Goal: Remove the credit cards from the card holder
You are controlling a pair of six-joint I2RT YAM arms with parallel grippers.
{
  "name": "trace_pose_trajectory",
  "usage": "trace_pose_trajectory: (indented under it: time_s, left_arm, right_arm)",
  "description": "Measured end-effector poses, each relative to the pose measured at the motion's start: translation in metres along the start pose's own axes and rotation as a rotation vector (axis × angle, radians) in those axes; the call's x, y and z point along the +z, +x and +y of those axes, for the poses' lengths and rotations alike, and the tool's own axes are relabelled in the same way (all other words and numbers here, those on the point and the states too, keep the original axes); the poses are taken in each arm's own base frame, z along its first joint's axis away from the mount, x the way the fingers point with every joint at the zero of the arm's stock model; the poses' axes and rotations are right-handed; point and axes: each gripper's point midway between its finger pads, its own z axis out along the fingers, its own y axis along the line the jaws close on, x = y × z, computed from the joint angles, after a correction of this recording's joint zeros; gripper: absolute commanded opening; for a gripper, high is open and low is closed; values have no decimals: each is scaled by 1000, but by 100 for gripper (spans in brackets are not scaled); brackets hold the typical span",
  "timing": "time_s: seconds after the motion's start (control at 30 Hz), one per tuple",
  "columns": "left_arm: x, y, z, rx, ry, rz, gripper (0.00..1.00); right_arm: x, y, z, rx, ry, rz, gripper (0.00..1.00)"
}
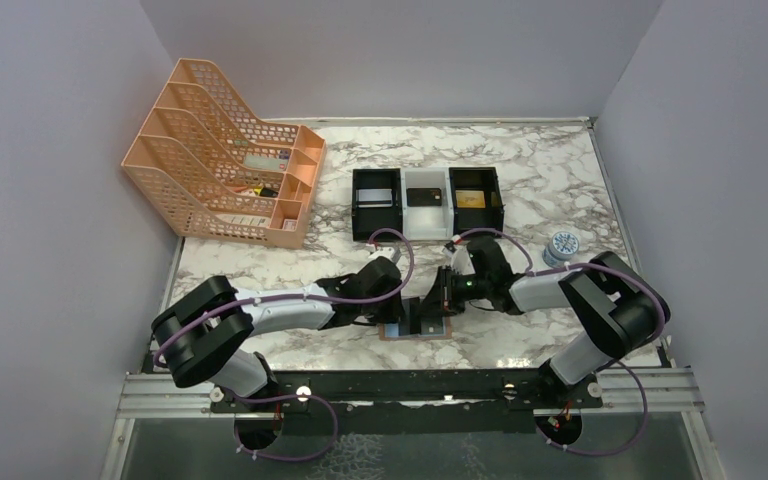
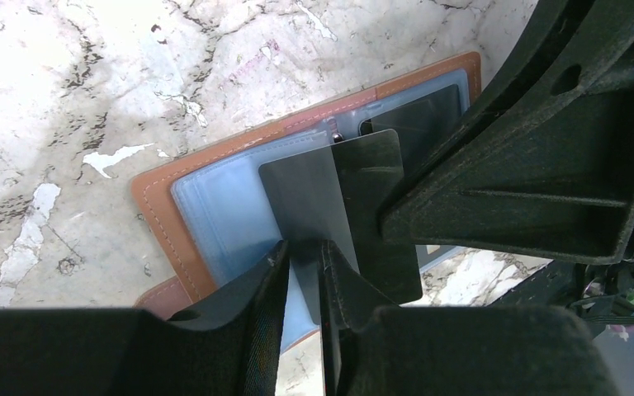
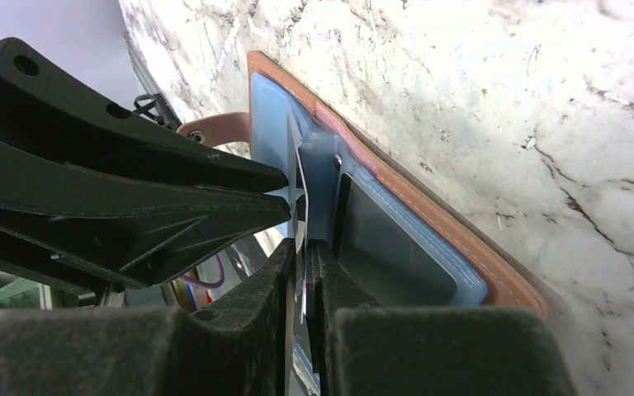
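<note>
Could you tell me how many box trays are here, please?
3, in one row right of the orange file rack: left black tray, middle white tray, right black tray.

The right gripper (image 3: 300, 252) fills the bottom centre of the frame. Its two black fingers (image 3: 264, 289) stand close together, gripping a thin credit card (image 3: 296, 223) that is seen edge-on in the narrow slit between them. The left gripper (image 3: 279, 193) juts in from the left of the frame, its fingers tapering to a point that meets the same card just above. Whether they pinch it cannot be told. Behind them the card holder (image 3: 429, 214) lies spread open on the marble table (image 3: 503, 99), running from upper centre to lower right, with its tan edge outermost and pale blue lining inside. Its small brown tab (image 3: 215, 128) sticks out at the upper left.
</note>
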Motion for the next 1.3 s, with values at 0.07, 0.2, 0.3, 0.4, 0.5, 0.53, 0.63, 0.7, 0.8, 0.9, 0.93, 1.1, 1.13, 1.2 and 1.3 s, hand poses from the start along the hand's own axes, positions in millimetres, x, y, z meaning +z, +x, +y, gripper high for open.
trace_pose_trajectory:
  time_s: [0.07, 0.2, 0.3, 0.4, 0.5, 0.53, 0.63, 0.7, 0.8, 0.9, 0.93, 1.1, 1.13, 1.2, 1.3]
  left_arm:
    - [0, 0, 0, 0, 3, -2, 21]
    - [0, 0, 0, -1, 3, -2, 20]
    - [0, 0, 0, -1, 2, -2, 20]
    - [0, 0, 0, -1, -2, -5, 20]
    - [1, 0, 1, -1, -7, -8, 20]
    - [1, 0, 2, 0, -8, -8, 20]
    - [1, 0, 2, 0, -11, -8, 20]
    - [0, 0, 2, 1, -13, -9, 20]
    - [0, 0, 2, 3, -13, -10, 20]
    - [0, 0, 2, 3, -13, -10, 19]
    - [0, 0, 2, 3, -13, -10, 19]
    - [1, 0, 2, 3, -14, -10, 19]
    - [1, 0, 2, 3, -14, -10, 19]
    - [1, 0, 2, 3, -13, -10, 19]
    - [1, 0, 2, 3, -14, -10, 19]
  right_arm:
    - [1, 0, 1, 7, -9, 1, 13]
    - [4, 3, 0, 22, -30, 17, 9]
    - [4, 4, 0, 27, -39, 23, 2]
    - [4, 4, 1, 26, -38, 22, 1]
    - [2, 4, 2, 14, -31, 15, 1]
    - [1, 4, 2, 10, -28, 13, 1]
    - [0, 4, 1, 8, -20, 13, 1]
    - [0, 5, 1, 10, -18, 14, 2]
    - [-1, 6, -1, 13, -18, 12, 8]
    - [-1, 10, -2, 28, -28, 5, 12]
    - [-1, 11, -3, 34, -30, 6, 13]
    - [2, 12, -4, 67, -45, 9, 19]
    - [2, 11, -3, 66, -51, 6, 19]
    - [2, 9, -1, 65, -57, 1, 19]
    - [2, 9, -1, 66, -62, -3, 18]
